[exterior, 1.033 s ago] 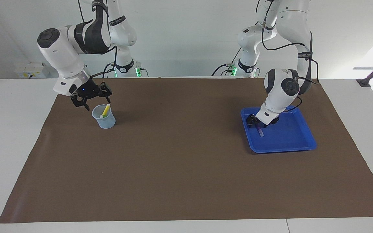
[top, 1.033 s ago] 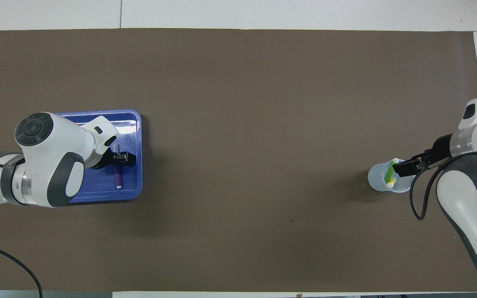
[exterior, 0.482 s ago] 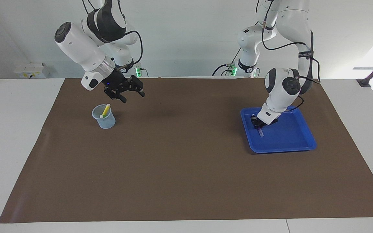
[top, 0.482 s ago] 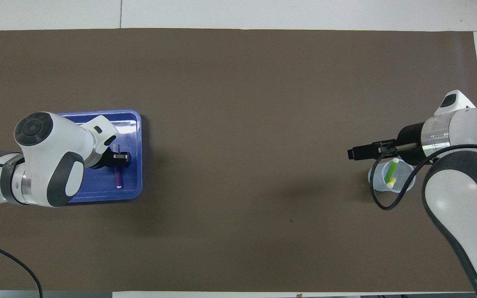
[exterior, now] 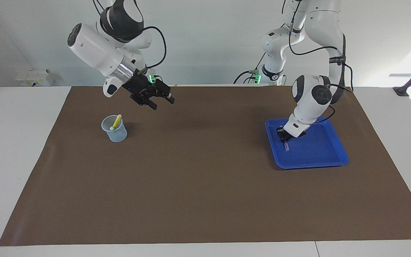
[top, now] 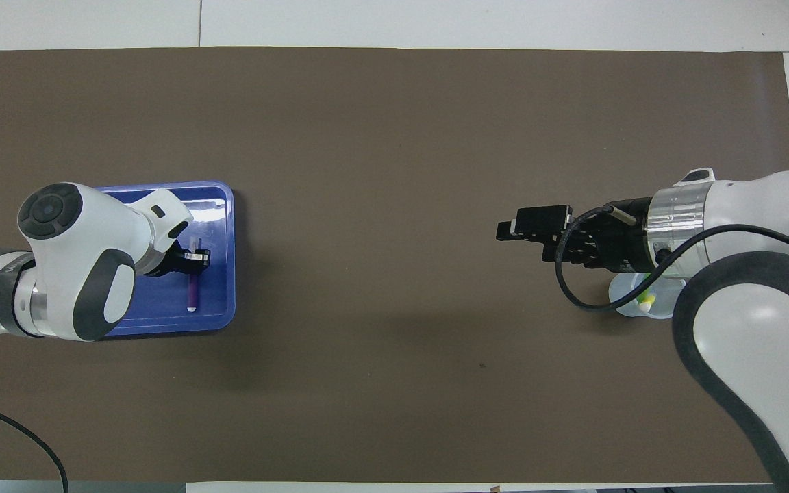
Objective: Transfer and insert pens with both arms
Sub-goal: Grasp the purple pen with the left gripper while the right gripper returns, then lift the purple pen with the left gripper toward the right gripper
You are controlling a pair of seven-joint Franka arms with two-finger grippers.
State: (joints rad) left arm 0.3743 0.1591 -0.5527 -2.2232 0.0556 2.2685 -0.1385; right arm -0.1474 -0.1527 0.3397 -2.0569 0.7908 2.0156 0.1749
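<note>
A purple pen (exterior: 286,145) (top: 192,291) lies in the blue tray (exterior: 312,165) (top: 220,205) at the left arm's end of the table. My left gripper (exterior: 284,135) (top: 196,257) is down in the tray, shut on the pen's upper part. A translucent cup (exterior: 114,131) (top: 624,301) stands at the right arm's end with a yellow pen (exterior: 116,121) leaning in it. My right gripper (exterior: 161,101) (top: 504,231) hangs open and empty over the mat, beside the cup toward the table's middle. In the overhead view the right arm covers part of the cup.
A brown mat (exterior: 205,185) covers most of the white table. My two white arms with green-lit bases (exterior: 262,76) (exterior: 151,78) stand at the robots' edge of the table.
The left gripper closed on the purple pen in the tray. The right gripper rose from the cup and swung toward the table's middle, still open.
</note>
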